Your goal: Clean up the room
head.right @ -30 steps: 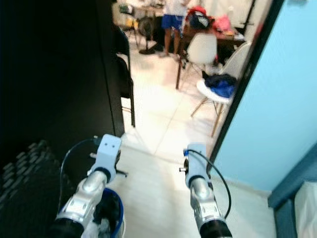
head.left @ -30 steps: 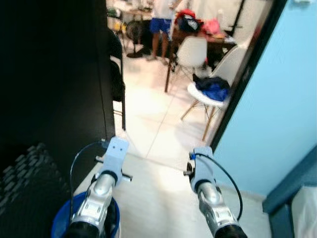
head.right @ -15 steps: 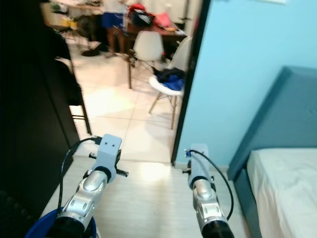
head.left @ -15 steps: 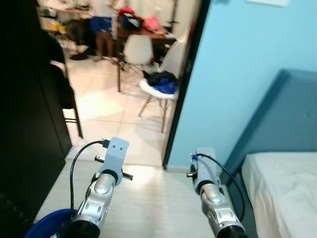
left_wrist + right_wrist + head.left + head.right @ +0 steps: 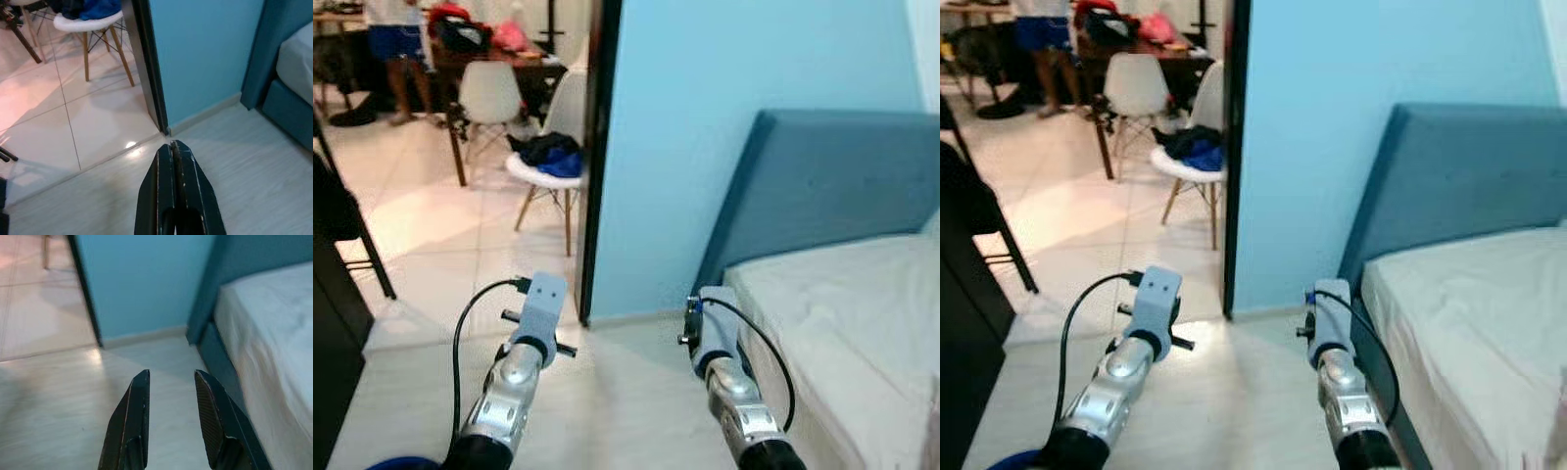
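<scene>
Both arms reach forward over the pale plank floor (image 5: 617, 382). The left gripper (image 5: 173, 145) has its fingers pressed together; the right gripper (image 5: 171, 377) holds its fingers apart — empty. A white-sheeted bed with blue headboard (image 5: 822, 186) stands right — no writing legible.

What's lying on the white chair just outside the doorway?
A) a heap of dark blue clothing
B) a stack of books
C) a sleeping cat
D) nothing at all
A: a crumpled heap of dark blue clothing sits on the seat of the white chair with wooden legs, on the tiled floor beyond the door frame.
</scene>
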Motion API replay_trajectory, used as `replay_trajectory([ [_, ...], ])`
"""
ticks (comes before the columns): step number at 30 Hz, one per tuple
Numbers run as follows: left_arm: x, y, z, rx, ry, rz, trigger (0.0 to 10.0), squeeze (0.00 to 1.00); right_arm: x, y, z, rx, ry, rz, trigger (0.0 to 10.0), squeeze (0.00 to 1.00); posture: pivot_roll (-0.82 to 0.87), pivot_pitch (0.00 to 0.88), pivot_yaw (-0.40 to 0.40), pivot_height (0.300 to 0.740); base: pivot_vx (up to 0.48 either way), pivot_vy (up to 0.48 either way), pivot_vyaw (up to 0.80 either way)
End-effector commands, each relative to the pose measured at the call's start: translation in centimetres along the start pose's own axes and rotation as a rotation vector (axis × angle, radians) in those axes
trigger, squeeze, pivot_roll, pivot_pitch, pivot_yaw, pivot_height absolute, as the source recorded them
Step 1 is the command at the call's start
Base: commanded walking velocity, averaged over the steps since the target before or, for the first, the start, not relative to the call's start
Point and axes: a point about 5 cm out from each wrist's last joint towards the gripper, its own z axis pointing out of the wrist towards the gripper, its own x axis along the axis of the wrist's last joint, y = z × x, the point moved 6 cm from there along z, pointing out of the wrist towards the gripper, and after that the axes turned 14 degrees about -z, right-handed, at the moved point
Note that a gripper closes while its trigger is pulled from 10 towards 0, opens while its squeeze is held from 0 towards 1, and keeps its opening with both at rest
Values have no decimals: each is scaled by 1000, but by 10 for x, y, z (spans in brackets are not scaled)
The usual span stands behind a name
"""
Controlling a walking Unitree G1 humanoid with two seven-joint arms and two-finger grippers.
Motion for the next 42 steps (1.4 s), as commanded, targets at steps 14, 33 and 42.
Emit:
replay_trajectory([
  [14,-6,0,-4,-5,-17,6,10000,0,-1,-2,-3,8,11,3,10000,0,8,0,-74,740,0,0,-800],
  [33,-7,-2,-5,-3,-16,9,10000,0,-4,-4,-3,21,-10,30,10000,0,17,0,-82,740,0,0,-337],
  [42,-8,-2,-5,-3,-17,10,10000,0,-3,-4,-3,22,-4,14,10000,0,17,0,-83,740,0,0,-178],
])
